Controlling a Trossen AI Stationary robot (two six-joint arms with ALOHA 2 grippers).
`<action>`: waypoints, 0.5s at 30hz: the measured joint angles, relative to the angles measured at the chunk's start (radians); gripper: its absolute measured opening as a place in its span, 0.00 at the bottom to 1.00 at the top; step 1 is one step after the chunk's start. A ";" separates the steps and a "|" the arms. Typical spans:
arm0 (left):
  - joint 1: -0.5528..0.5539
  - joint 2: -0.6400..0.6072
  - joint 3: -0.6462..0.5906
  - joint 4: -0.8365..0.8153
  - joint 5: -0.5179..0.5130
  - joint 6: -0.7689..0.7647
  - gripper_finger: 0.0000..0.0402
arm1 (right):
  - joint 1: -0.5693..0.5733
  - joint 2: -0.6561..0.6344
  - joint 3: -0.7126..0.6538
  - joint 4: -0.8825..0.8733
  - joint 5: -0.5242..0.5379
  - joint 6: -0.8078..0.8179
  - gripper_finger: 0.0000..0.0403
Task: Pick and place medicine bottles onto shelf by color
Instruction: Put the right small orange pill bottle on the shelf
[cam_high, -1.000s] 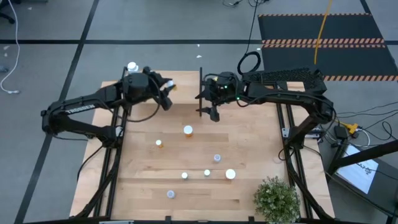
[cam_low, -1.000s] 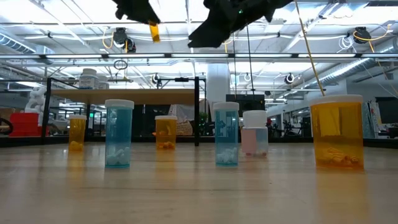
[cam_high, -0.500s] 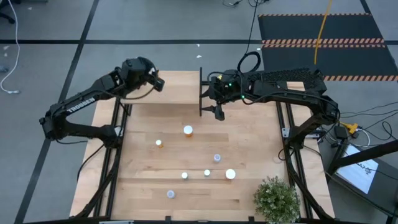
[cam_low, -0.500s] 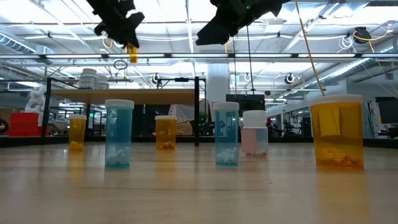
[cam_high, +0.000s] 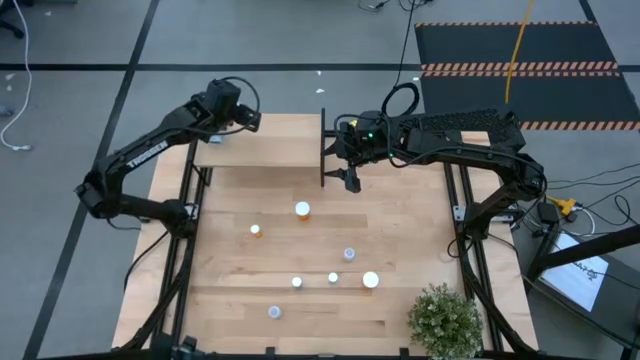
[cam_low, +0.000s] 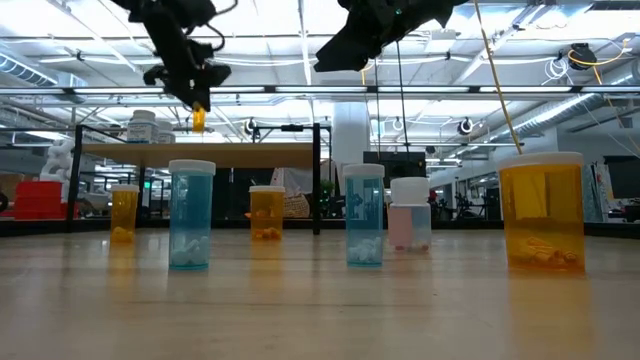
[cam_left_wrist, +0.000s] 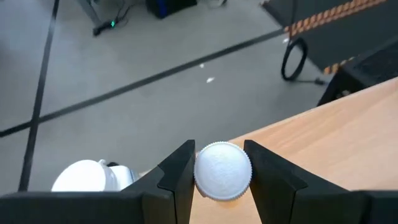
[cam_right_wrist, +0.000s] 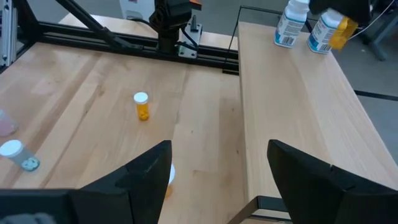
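The left claw (cam_left_wrist: 216, 180) is clamped on a small orange bottle (cam_low: 198, 120) with a white cap, one finger (cam_left_wrist: 180, 171) on each side of the cap, and it hangs over the far outer corner of the shelf (cam_high: 270, 152). The shelf board lies directly under the claw, so the coming move looks like a straight descent; the bottle's long axis points down at the board in the low view, upright or very nearly so, which suits standing it on its base. Two white bottles (cam_right_wrist: 291, 23) already stand at that same end of the shelf, just beside the claw and slightly toward the shelf's edge; one white cap shows right next to the left fingers in the left wrist view. The drop has to land clear of them, and whether the orange bottle belongs beside the white ones or farther along the board is a matter of the color grouping, which these views do not settle. The right claw (cam_right_wrist: 214, 177) is spread wide and holds nothing; it hovers by the black upright panel (cam_high: 323, 150) at the shelf's other end, well apart from the left claw. Below and ahead of the right claw, on the surface (cam_high: 400, 230), stand the remaining bottles, the nearest a larger orange one (cam_high: 302, 210), with a smaller orange one (cam_right_wrist: 142, 106) farther off. For those the right arm is plainly the nearer.
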 joint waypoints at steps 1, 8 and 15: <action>0.008 0.013 0.000 -0.001 0.000 -0.004 0.33 | 0.000 0.000 0.000 0.000 0.000 0.000 0.64; 0.042 0.079 0.000 0.006 0.002 -0.055 0.33 | 0.000 0.000 0.000 0.000 0.000 -0.011 0.64; 0.049 0.119 0.000 0.029 0.001 -0.075 0.33 | -0.003 0.001 -0.035 0.037 0.000 -0.025 0.64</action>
